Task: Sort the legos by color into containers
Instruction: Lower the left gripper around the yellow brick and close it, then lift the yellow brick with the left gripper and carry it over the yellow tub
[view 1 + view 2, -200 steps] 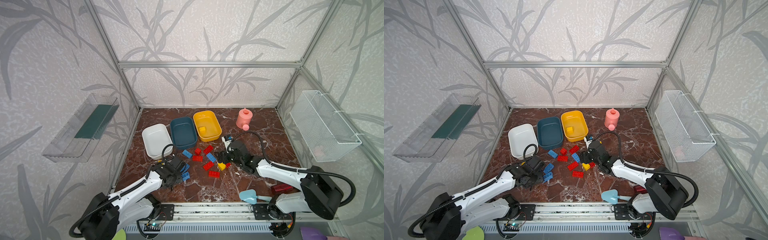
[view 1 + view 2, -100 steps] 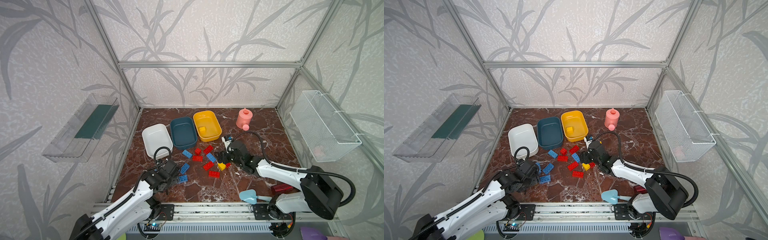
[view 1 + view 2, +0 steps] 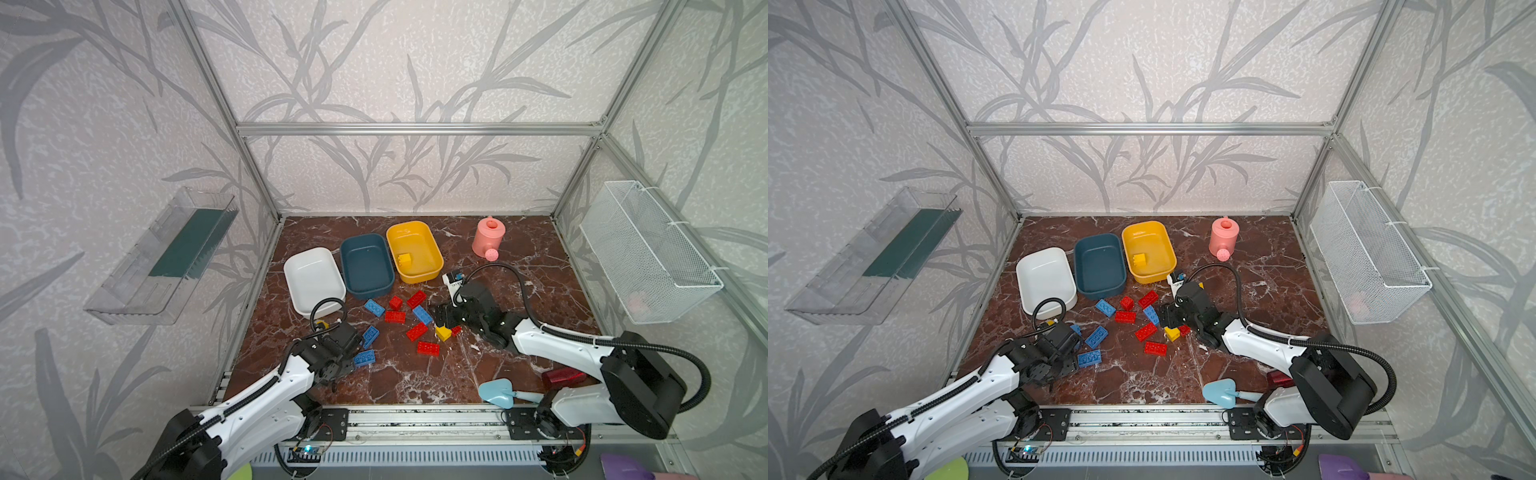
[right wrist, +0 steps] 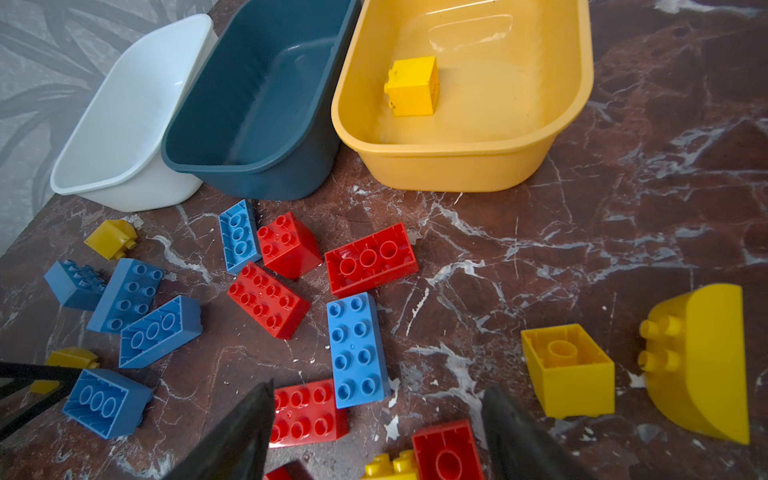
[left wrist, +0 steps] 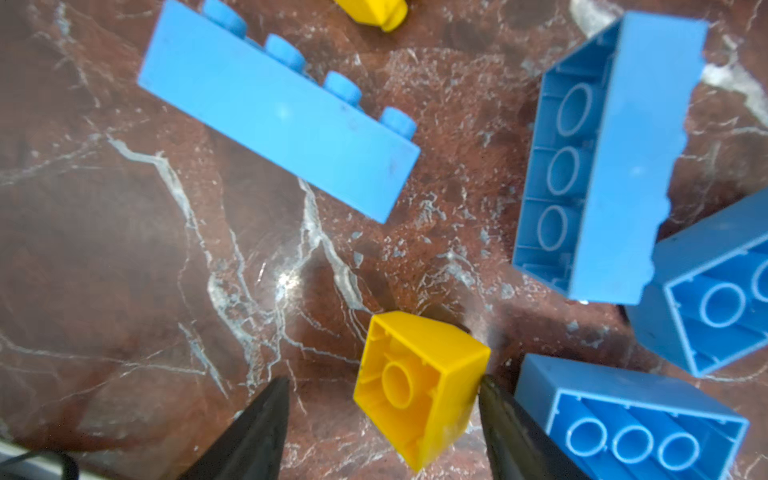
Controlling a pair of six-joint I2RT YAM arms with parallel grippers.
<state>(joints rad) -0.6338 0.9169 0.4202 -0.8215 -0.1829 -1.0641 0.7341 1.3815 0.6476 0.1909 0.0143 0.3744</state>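
Blue bricks (image 5: 611, 158) crowd just right of the left claw (image 5: 382, 380) on the near-left tabletop (image 3: 395, 382). More legos (image 3: 417, 331) lie scattered between the arms, in front of the white tub (image 3: 311, 274), teal tub (image 3: 365, 262) and yellow tub (image 3: 419, 245). Bare marble lies open along the middle of the near edge. The left claw is released around a small yellow brick (image 5: 419, 386), with one finger (image 5: 498, 407) touching its side, while the right claw (image 4: 376, 388) hangs spread above red bricks (image 4: 307, 411), holding nothing.
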